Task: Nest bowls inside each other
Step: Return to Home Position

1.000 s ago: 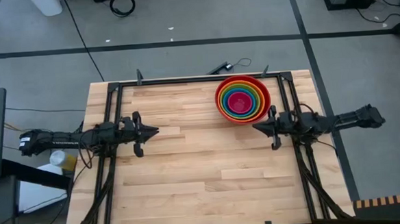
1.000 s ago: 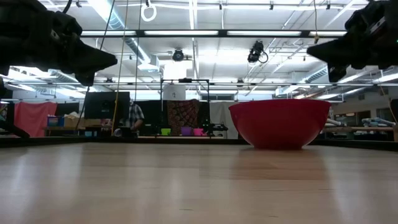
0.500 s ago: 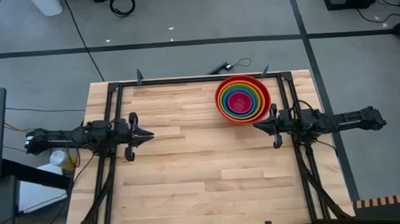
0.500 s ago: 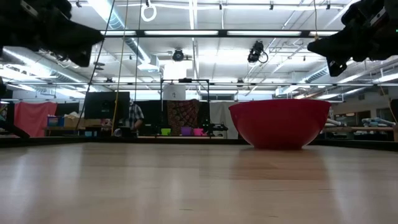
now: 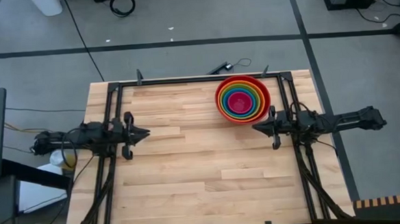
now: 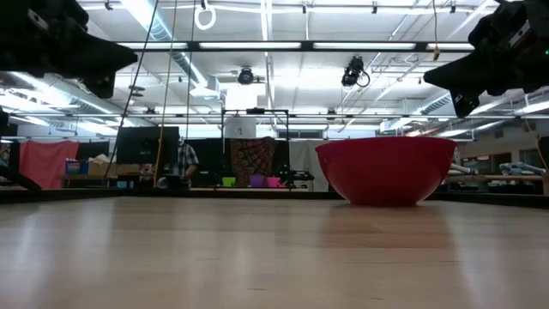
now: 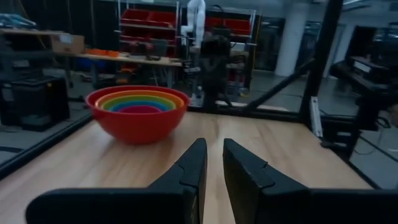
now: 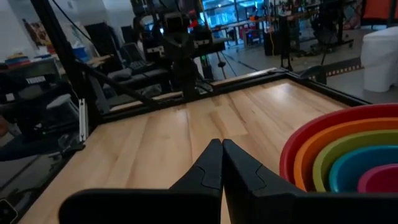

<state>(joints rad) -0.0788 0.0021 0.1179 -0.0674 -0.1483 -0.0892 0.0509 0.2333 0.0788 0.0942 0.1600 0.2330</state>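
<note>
A stack of nested bowls, red outermost with orange, yellow, green, blue and pink inside, rests on its base at the table's far right; it also shows in the low view and both wrist views. My left gripper hovers level at the table's left, pointing right, its fingers a narrow gap apart with nothing between them. My right gripper hovers level just near-side of the bowls, pointing left, its fingers shut on nothing.
A black metal frame runs along the table's far edge and down both sides under the arms. Bare wooden tabletop lies between the two grippers and toward the near edge. A person stands far off in the room behind.
My left gripper has drawn back toward the table's left edge and risen slightly, staying level. The bowls and my right gripper have kept their places.
</note>
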